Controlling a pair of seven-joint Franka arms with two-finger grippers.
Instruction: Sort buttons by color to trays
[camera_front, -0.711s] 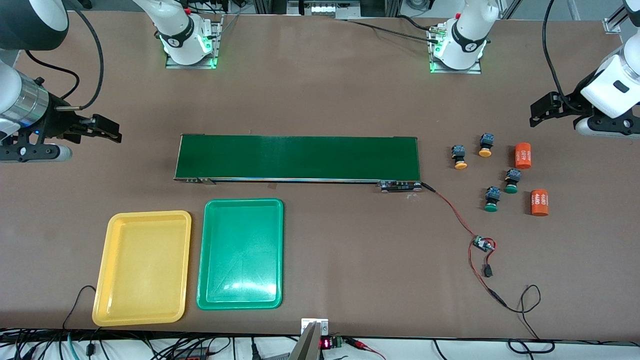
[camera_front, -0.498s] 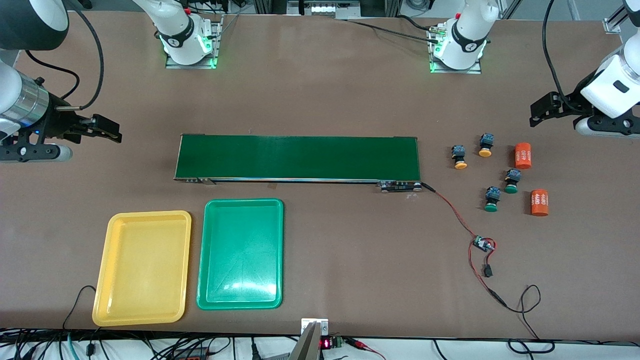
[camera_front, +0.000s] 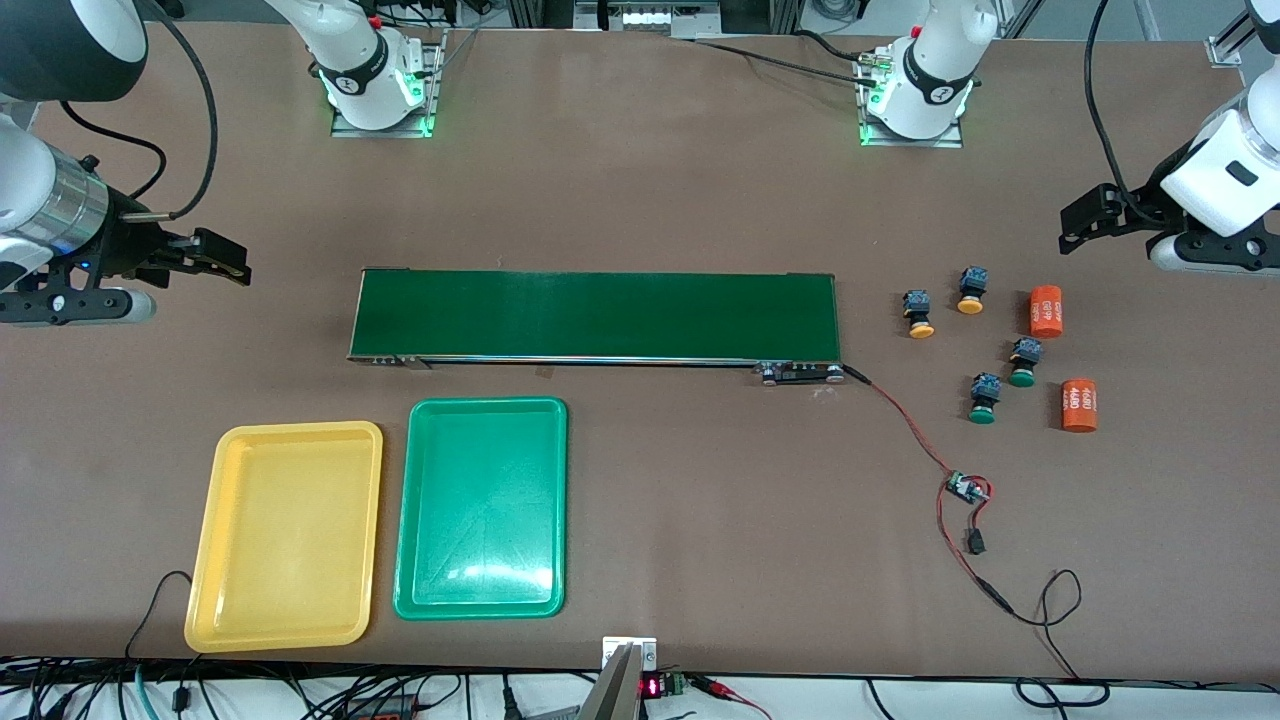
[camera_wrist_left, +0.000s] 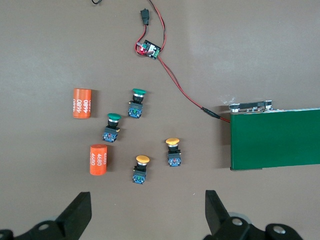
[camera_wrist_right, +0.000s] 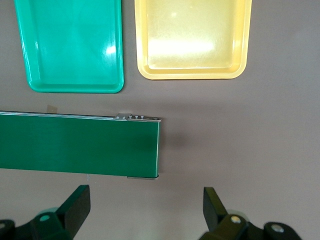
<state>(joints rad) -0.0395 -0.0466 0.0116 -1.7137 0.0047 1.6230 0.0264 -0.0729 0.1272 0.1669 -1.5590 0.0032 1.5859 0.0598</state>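
While both trays (camera_front: 300, 640) lie bare at the counter's seven o'clock, nothing is sorted — four buttons (camera_front: 980, 399) sit loose at three o'clock. Left end effector (camera_front: 1085, 222) over them, right end effector (camera_front: 222, 258) waiting — both spread, holding nothing.

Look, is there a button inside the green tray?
No, the green tray holds nothing, and all four buttons sit on the table at the left arm's end, beside the orange cylinders.

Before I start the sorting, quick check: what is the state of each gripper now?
Left gripper: open, holding nothing, up over the table near the buttons.
Right gripper: open, holding nothing, up over the conveyor belt's end.
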